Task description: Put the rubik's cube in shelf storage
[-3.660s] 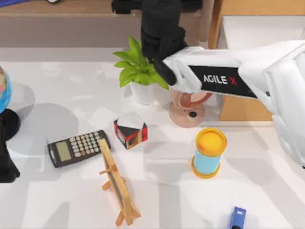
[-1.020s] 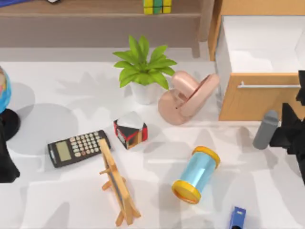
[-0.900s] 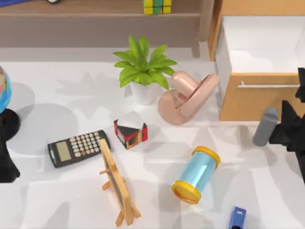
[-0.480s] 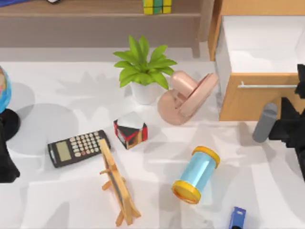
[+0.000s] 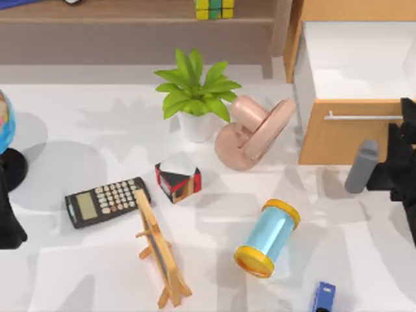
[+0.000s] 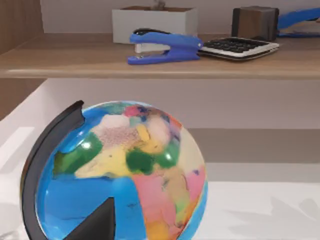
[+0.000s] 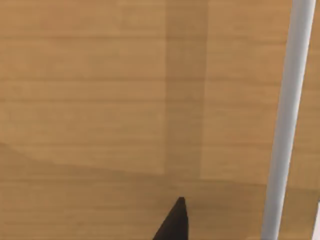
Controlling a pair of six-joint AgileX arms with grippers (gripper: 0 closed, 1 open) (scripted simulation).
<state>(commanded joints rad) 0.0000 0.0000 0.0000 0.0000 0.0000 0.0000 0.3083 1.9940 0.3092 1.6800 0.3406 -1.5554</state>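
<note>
The rubik's cube (image 5: 214, 8), gridded yellow and green, sits on the board of the brown shelf storage (image 5: 117, 13) at the back of the table, with nothing holding it. My right gripper (image 5: 398, 166) is a dark shape at the table's right edge, in front of the drawer cabinet and far from the cube. The right wrist view looks close onto the cabinet's wooden front (image 7: 100, 100) and its silver bar handle (image 7: 287, 120). My left arm (image 5: 8, 221) stays parked at the left edge beside the globe (image 6: 125, 170).
The light wooden cabinet (image 5: 344, 133) has its drawer pulled out. A grey cylinder (image 5: 362, 167) stands by my right gripper. A pink holder (image 5: 257, 133) and a yellow-capped blue tube (image 5: 268, 238) lie tipped. A plant (image 5: 195, 97), red-black-white cube (image 5: 177, 178), calculator (image 5: 106, 201) and wooden easel (image 5: 159, 250) fill the middle.
My right arm has drawn back from the shelf to the right edge, leaving the cube on the board. The pink holder and the tube have tipped over.
</note>
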